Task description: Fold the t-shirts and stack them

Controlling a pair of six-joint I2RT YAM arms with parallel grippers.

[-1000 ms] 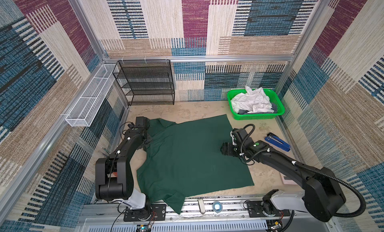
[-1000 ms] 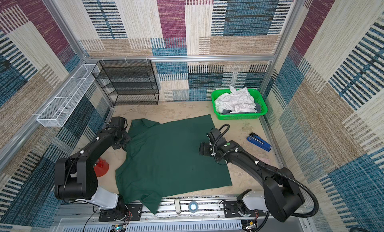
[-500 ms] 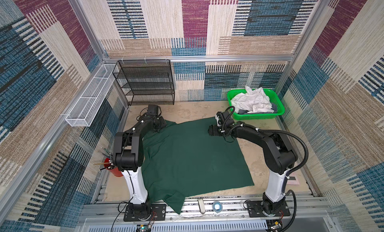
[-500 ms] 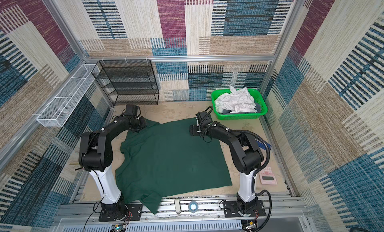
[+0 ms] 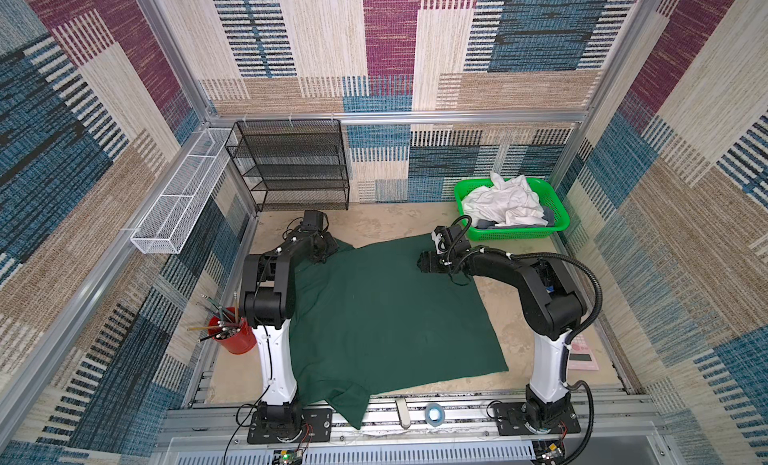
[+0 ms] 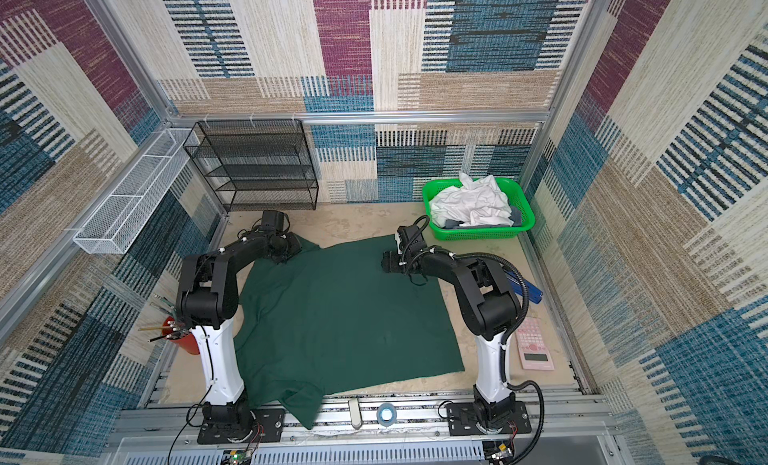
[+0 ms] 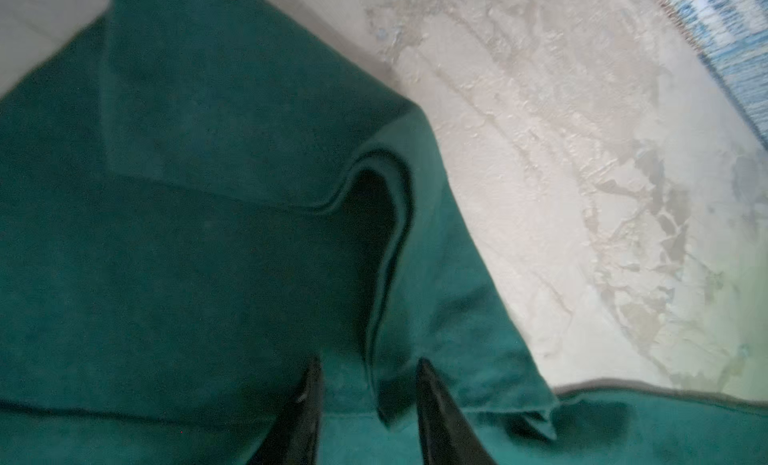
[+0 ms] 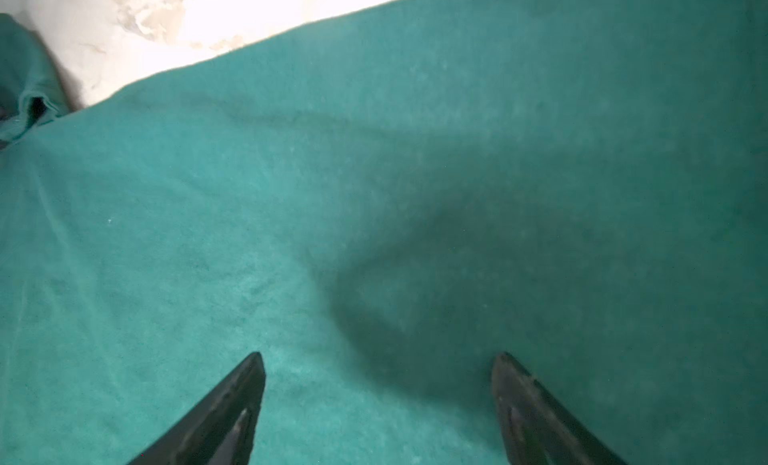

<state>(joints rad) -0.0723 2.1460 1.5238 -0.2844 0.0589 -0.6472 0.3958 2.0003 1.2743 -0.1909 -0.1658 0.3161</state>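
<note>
Two arms reach to the far edge of the dark green t-shirt (image 5: 395, 317), which lies spread flat on the table (image 5: 386, 226) between them. One near corner droops over the front rail (image 5: 465, 407).

In the wrist view, the left gripper (image 7: 369, 363) sits at the far left corner, where the sleeve is bunched into a raised fold. Its fingers (image 7: 307, 404) stand partly apart on either side of that fold. They do not press on it, so nothing looks held yet.

The right gripper (image 8: 380, 355) hangs just above smooth cloth near the far right corner. Its fingers (image 8: 232, 400) are spread wide and empty.

Placing one gripper at each far corner makes sense, since a wide, limp shirt folds straight only if both corners rise together. The step in hand is probably taking hold for a first fold toward the near edge. The left side likely needs care, because the doubled sleeve could drag extra layers along.

The white t-shirts (image 5: 505, 203) lie heaped with some grey fabric (image 5: 486, 224) in the basket (image 5: 515, 234) at the far right, well apart from the green one. No stack has begun, so the task seems to be at an early stage.
</note>
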